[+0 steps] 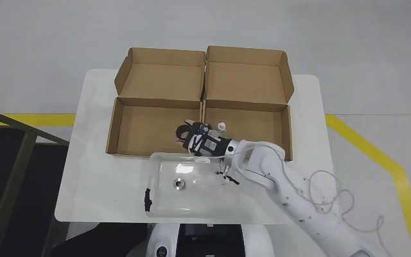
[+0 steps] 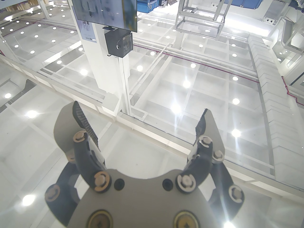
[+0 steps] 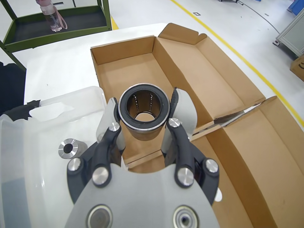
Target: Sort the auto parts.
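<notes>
My right gripper (image 3: 144,99) is shut on a linear bearing (image 3: 144,122), a steel cylinder with black end rings and a hollow bore. In the top view the gripper (image 1: 191,135) holds the bearing (image 1: 183,133) above the near right corner of the left cardboard box (image 1: 138,132). A steel bushing (image 3: 68,148) stands in the clear plastic bin (image 3: 28,157) close beside the gripper, and appears in the bin from above (image 1: 177,184). My left gripper (image 2: 141,115) is open with nothing between its fingers, and its wrist view faces the ceiling.
Two open cardboard boxes sit side by side with lids folded back; the right box (image 1: 257,125) holds a small white part (image 1: 221,126) by its left wall. The bin (image 1: 160,193) has black tape (image 1: 148,199) on its rim. A green shelf rack (image 3: 59,22) stands beyond the table.
</notes>
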Robot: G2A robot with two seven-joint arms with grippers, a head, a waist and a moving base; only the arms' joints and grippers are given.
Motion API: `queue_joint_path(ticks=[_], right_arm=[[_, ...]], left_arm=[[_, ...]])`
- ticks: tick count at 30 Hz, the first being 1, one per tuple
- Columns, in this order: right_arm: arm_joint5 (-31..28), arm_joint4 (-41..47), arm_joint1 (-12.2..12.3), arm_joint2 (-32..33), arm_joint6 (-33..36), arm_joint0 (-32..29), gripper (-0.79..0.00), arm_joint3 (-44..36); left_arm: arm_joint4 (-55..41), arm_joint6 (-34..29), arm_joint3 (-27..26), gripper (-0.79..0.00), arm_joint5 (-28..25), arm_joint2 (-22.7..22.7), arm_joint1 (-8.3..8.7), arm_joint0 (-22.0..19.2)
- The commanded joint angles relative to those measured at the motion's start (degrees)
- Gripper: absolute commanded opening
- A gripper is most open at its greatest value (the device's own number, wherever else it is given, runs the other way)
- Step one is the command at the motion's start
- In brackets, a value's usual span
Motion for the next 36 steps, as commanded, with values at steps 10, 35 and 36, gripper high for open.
queue_joint_path(ticks=[10,35,36], right_arm=[[2.67,1.66,-3.52,-5.67,1.97,7.22,-0.785,8.60],[4.72,4.49,-8.53,-8.91,5.33,12.69,-0.785,22.68],[4.74,4.55,-8.69,-8.98,5.35,12.78,-0.776,22.99]], left_arm=[[0.00,0.00,0.00,0.000,0.00,0.00,0.00,0.00],[0.00,0.00,0.00,0.000,0.00,0.00,0.00,0.00],[0.00,0.00,0.00,0.000,0.00,0.00,0.00,0.00]])
